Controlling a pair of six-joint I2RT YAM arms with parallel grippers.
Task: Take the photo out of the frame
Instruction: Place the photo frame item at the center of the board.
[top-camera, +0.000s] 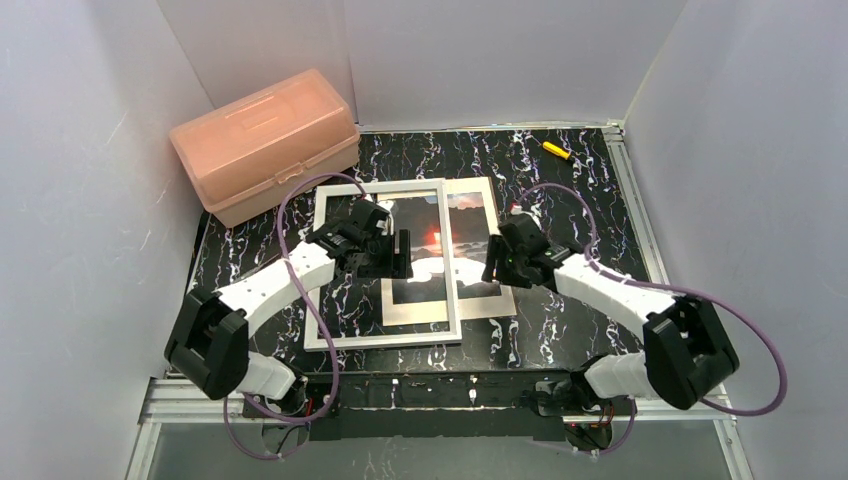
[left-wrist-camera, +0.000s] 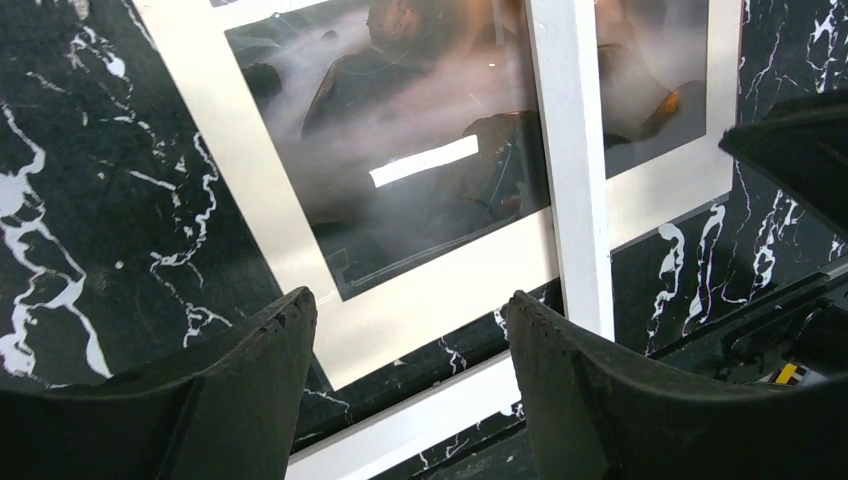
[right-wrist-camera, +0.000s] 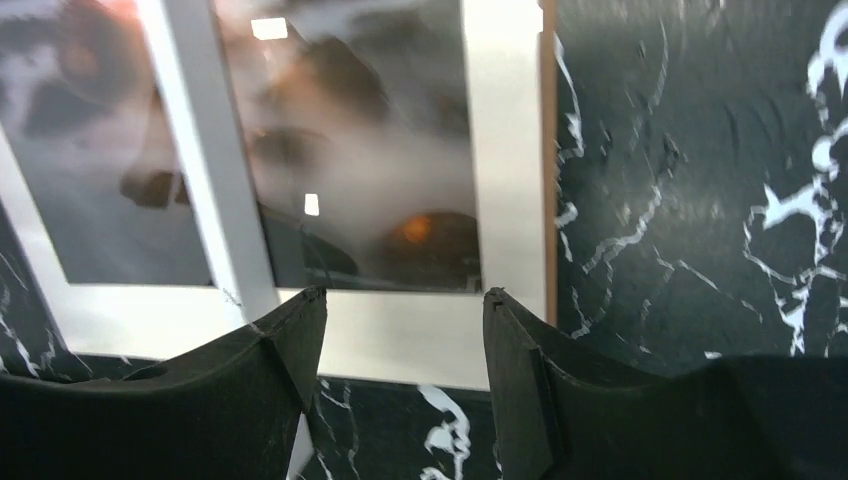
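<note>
On the black marbled table (top-camera: 590, 210) seen from above, the white frame (top-camera: 390, 339) lies flat, offset left of the mat (top-camera: 480, 200) holding the photo (top-camera: 440, 235), with the left gripper (top-camera: 400, 255) and right gripper (top-camera: 492, 262) flanking the print. Left wrist view: jaws spread and empty above the mat and a frame bar. Right wrist view: jaws spread, nothing between them, over the mat's edge

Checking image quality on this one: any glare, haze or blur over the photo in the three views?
Top external: bright white glare on the photo but fairly sharp, the photo readable, one bar of the frame crossing it. Left wrist: the photo looks hazy, with a bright rectangular light reflection across it. Right wrist: similar milky haze, two small bright reflections, image soft; the right gripper is a dark foreground mass.
</note>
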